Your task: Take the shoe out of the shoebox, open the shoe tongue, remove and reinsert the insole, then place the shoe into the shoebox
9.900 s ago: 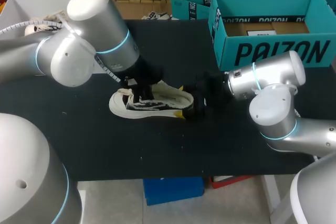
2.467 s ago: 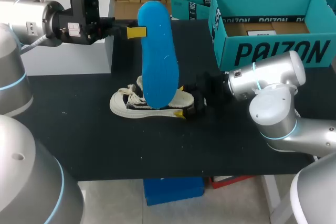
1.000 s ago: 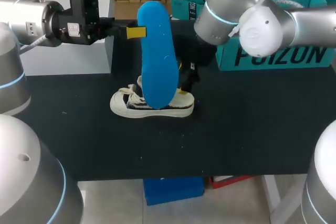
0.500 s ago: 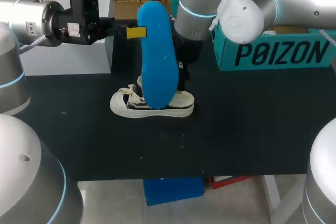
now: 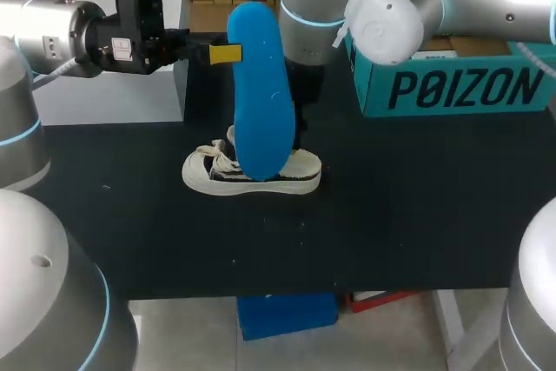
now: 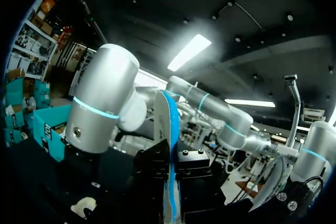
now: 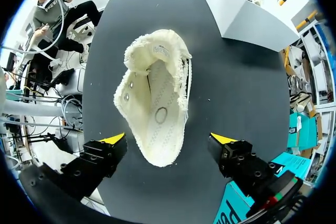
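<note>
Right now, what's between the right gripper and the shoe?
Nothing. The right wrist view shows the open right gripper over the shoe with only air between; the left gripper holds the insole.

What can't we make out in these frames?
Right wrist view: only the shoe shows between the right hand's open fingers; the insole is out of frame.
Head view: the insole hides the shoe's middle and the right hand's fingertips; the right arm covers part of the shoebox.
Left wrist view: the left hand is dark, yellow tips unseen; insole edge-on.
</note>
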Controlling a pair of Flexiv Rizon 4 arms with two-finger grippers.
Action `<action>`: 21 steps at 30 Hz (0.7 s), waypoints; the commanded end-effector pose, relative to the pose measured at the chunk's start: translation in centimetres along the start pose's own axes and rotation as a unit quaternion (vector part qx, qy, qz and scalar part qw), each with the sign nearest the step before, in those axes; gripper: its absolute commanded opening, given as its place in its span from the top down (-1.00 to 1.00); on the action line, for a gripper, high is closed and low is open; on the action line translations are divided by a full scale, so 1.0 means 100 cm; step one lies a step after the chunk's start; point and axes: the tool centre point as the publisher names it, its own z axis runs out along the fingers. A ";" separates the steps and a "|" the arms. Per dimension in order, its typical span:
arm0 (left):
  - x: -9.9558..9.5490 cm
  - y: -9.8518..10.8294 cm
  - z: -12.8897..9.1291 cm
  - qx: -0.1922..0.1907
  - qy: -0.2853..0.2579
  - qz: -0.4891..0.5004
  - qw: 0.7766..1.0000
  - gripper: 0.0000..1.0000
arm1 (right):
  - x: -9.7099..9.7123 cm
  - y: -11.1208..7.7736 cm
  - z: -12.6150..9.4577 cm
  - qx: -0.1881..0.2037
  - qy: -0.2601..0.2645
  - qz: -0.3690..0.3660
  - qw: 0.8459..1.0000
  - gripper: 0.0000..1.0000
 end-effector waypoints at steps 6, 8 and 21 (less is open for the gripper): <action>0.000 0.001 0.001 0.001 -0.001 0.001 1.000 1.00 | 0.004 -0.004 0.003 -0.013 -0.007 -0.004 1.000 -1.00; 0.000 0.001 0.001 0.001 -0.001 0.001 1.000 1.00 | 0.005 -0.006 0.001 -0.045 -0.017 -0.007 0.999 -1.00; 0.000 0.001 0.001 0.001 -0.001 0.001 1.000 1.00 | 0.014 -0.018 0.002 -0.173 -0.052 -0.008 0.984 -1.00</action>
